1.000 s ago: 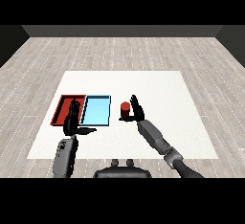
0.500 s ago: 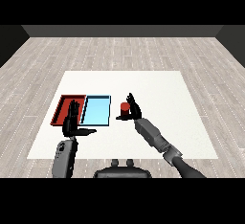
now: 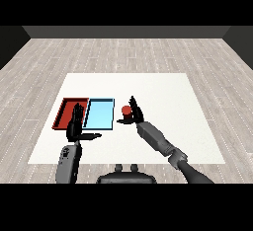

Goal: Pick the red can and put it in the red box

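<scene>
Roughly mid-table, the red can (image 3: 126,110) stands upright on the white table (image 3: 163,92), just off the right edge of the light blue tray (image 3: 100,113) and apart from it. Its top face shows as a red disc; its lower part is partly hidden by the thumb of the right hand (image 3: 135,114).

Right hand: right up against the can, on its right side. Fingers straight and pointing up and away, thumb reaching across in front of the can toward the left. Fingers spread apart, not curled round the can. Whether the palm touches the can cannot be told. The grey forearm runs back to the table's near edge, toward its right corner.

Light blue tray: flat, side by side with the red tray (image 3: 66,107), their long edges meeting. Both sit in the left half of the table, the red one nearer the left edge.

Left hand (image 3: 76,126): raised over the near end of the red tray, fingers straight and upright, thumb out to the right, holding nothing. Forearm drops to the near edge.
</scene>
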You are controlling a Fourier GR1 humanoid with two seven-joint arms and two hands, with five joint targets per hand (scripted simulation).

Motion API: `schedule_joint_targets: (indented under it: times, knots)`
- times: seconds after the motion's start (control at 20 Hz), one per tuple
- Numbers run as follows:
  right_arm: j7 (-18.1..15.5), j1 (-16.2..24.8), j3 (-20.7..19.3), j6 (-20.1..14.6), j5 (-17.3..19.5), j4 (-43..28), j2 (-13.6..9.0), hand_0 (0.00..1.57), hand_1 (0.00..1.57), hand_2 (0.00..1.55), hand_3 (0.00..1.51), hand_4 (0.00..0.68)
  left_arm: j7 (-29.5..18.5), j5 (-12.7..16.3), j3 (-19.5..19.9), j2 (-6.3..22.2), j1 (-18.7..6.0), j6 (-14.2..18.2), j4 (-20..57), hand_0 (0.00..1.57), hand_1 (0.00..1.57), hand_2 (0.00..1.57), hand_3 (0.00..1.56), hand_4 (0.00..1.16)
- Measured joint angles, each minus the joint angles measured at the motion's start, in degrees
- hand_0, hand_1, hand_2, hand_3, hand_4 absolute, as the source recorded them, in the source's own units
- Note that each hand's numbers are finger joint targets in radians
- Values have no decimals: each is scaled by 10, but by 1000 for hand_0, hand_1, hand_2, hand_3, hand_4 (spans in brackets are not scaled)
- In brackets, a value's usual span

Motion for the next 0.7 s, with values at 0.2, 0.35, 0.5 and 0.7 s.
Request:
schedule_joint_targets:
  times: [0.2, 0.35, 0.5, 0.7]
  knots:
    - [18, -13, -12, -30, -3, 21, 0, 1571, 1571, 1528, 1478, 591, -1, -1, -1, 1, 3, -2, -1, 0, 0, 0, 0, 0]
    - [34, -17, -1, -58, -7, 37, 0, 1571, 1571, 1489, 1441, 561, -4, 2, 6, 8, 0, -6, 4, 0, 0, 0, 0, 0]
    - [53, -29, 9, -82, -11, 45, 0, 1571, 1571, 1486, 1433, 568, -2, 0, 7, 8, -6, -2, 5, 0, 0, 0, 0, 0]
    - [69, -32, 7, -104, -4, 42, -1, 1571, 1571, 1488, 1433, 575, 2, -5, 4, 7, -10, 2, 5, 0, 0, 0, 0, 0]
